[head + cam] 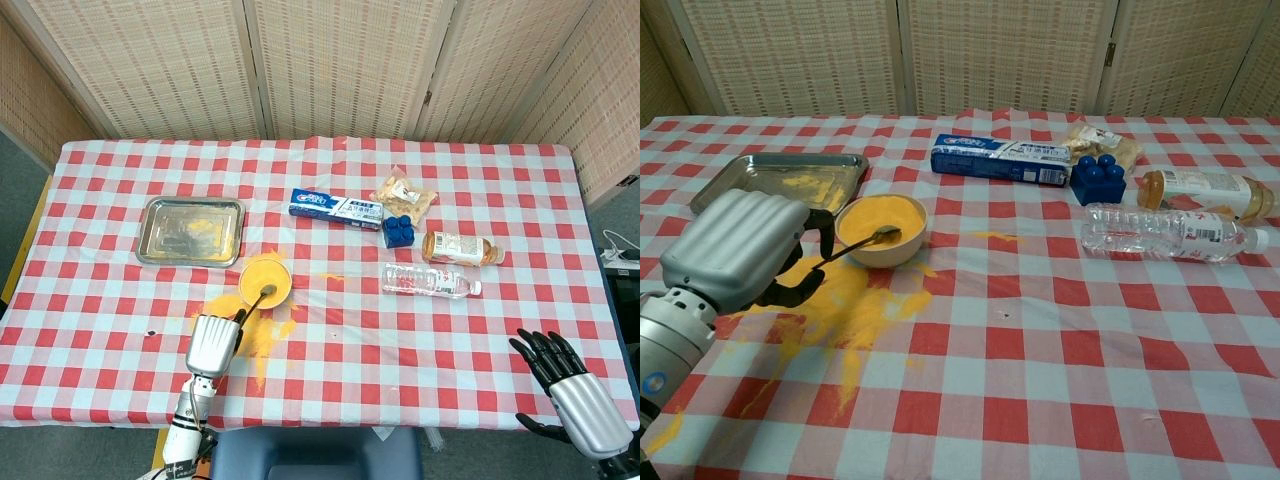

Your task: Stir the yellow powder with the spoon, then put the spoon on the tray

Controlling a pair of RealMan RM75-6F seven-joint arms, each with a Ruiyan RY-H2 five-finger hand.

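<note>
Nearest, at the table's near-left edge: the silver-backed left hand (735, 250), dark fingers curled around the handle of a thin metal spoon (862, 242); the spoon slants up and away, its bowl resting in the yellow powder (880, 217) that fills a small cream bowl (883, 250). More yellow powder lies spilled as a wide patch (845, 300) on the red-and-white checked tablecloth (1060, 340) between hand and bowl, trailing toward the near edge. Near-right corner, head view only: the right hand (573, 390), raised over the table, dark fingers spread, holding nothing. Right of the bowl, well apart: a clear plastic water bottle (1170, 232) lying on its side; just behind it an amber drink bottle (1205, 190), also lying. Behind-left of the bowl: a rectangular steel tray (775, 180), dusted with yellow. Farther back, centre: a blue-and-white toothpaste box (1002, 160), a blue toy brick (1099, 180), a clear snack packet (1100, 142).
</note>
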